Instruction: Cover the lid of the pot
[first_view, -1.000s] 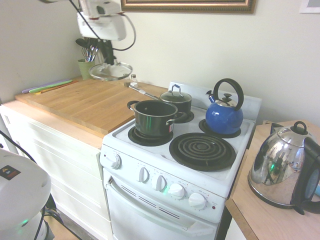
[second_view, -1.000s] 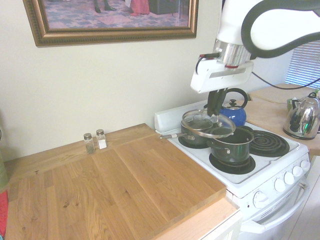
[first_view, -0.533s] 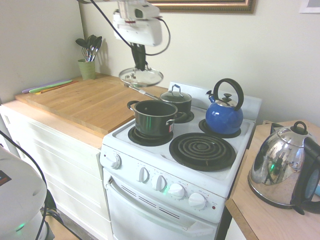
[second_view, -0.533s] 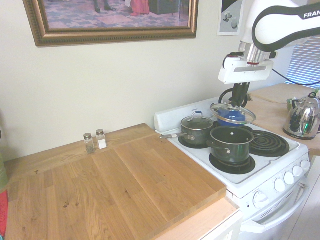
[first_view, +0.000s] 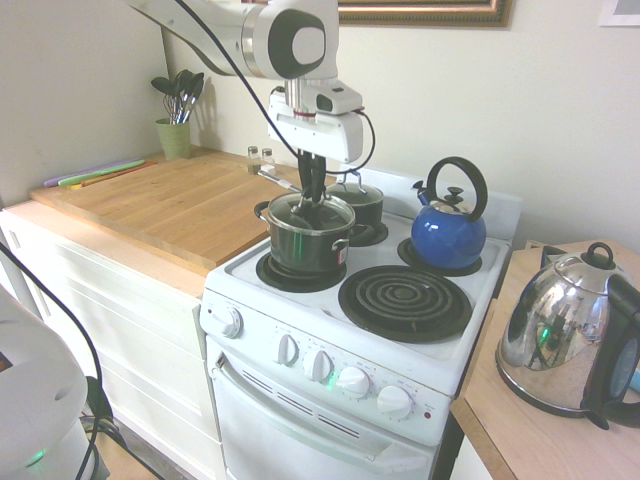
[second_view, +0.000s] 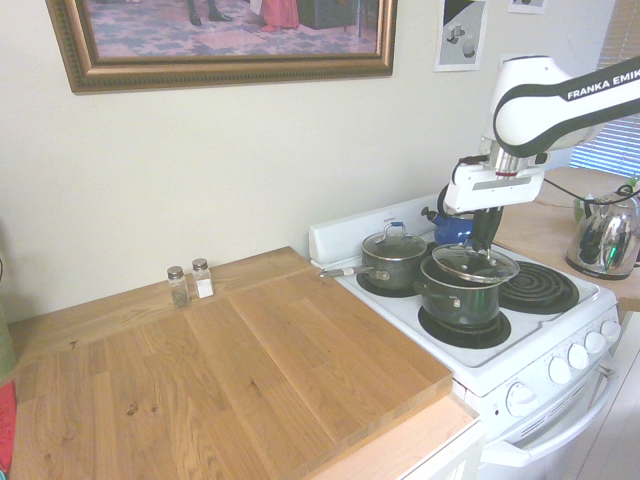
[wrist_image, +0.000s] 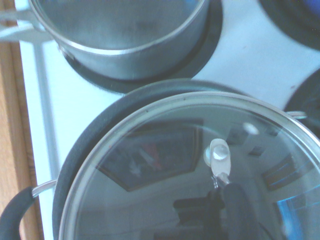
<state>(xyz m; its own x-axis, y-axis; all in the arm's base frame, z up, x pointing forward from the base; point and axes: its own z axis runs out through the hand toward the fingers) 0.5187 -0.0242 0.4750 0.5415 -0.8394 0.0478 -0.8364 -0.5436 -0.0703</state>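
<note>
Gripper (first_view: 312, 200) closed on the handle of the lid (first_view: 307, 212), lid resting on the pot (first_view: 305, 243) at the front left burner — slightly tilted, perhaps not fully seated. Crowded just behind by a smaller lidded pot (first_view: 354, 203); blue kettle (first_view: 449, 228) on the back right burner. Further off — chrome kettle (first_view: 561, 335) on the side counter, shakers (second_view: 191, 283) and butcher-block top (second_view: 230, 370) beside the stove (first_view: 350, 330).

The arm (second_view: 560, 95) is glossy white with rounded links and a black band curving along its upper segment, where white capital letters read "FRANKA EMIK". A silvery metal ring sits at the wrist above a white boxy block. Below it hangs the dark gripper (first_view: 313, 198), and black cables loop alongside.
</note>
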